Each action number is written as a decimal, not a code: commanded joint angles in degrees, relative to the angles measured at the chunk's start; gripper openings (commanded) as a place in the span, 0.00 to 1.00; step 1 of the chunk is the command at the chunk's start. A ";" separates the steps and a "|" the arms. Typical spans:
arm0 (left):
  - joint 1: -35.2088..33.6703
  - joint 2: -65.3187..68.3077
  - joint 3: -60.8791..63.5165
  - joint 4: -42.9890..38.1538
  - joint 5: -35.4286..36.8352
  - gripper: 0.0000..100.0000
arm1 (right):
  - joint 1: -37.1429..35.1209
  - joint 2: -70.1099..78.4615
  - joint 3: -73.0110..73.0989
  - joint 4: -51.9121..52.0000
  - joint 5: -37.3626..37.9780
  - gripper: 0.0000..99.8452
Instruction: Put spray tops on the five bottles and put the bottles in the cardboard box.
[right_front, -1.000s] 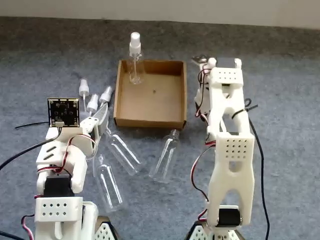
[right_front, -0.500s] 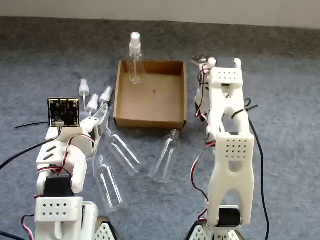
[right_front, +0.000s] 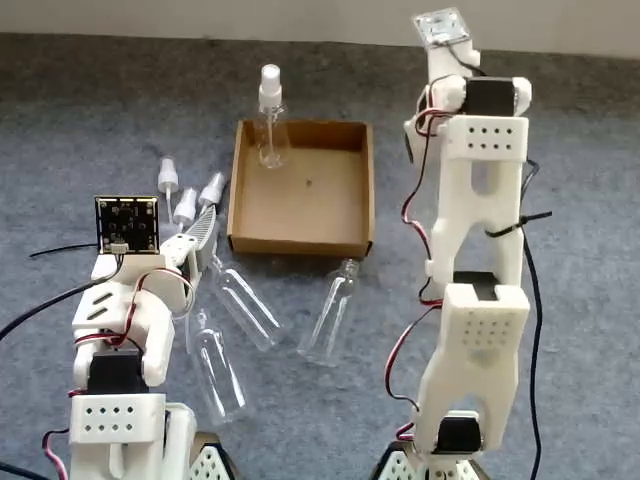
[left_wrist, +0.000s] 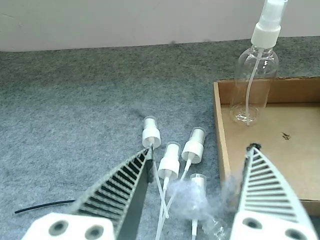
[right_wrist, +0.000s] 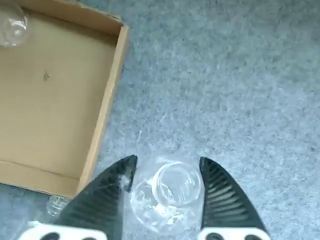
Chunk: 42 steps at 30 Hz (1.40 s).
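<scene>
cardboard box (right_front: 300, 243) mid-worktop | spray-topped bottle (right_front: 271, 125) upright in its far-left corner | loose spray tops (right_front: 185, 195) left of box | three bottles (right_front: 245, 305) lying before box | fifth bottle (right_wrist: 167, 192) held in right end effector (right_wrist: 167, 161), just right of box

One capped bottle (right_front: 270, 120), upper centre; three lying bottles (right_front: 245, 305) (right_front: 218, 372) (right_front: 330, 312), lower centre; a fifth bottle (right_wrist: 167, 192), right wrist view. Four loose spray tops (left_wrist: 151, 137) (left_wrist: 170, 165) (left_wrist: 193, 145) (left_wrist: 198, 182). One cardboard box (right_front: 300, 243).

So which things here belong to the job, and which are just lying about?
Job: cardboard box, capped bottle standing in it, three bare bottles lying in front, loose spray tops, fifth bottle in right end effector.
Lying about: black cable.
</scene>
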 joint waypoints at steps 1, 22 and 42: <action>-0.75 0.31 -0.31 -0.88 -0.09 0.26 | 0.57 -5.05 -2.86 1.10 -0.26 0.09; -0.75 0.31 -0.31 -0.79 0.00 0.26 | 0.04 16.40 -0.75 -2.51 7.47 0.22; -0.75 0.31 -0.31 -0.88 -0.09 0.26 | 0.04 -3.47 32.13 -0.75 13.01 0.27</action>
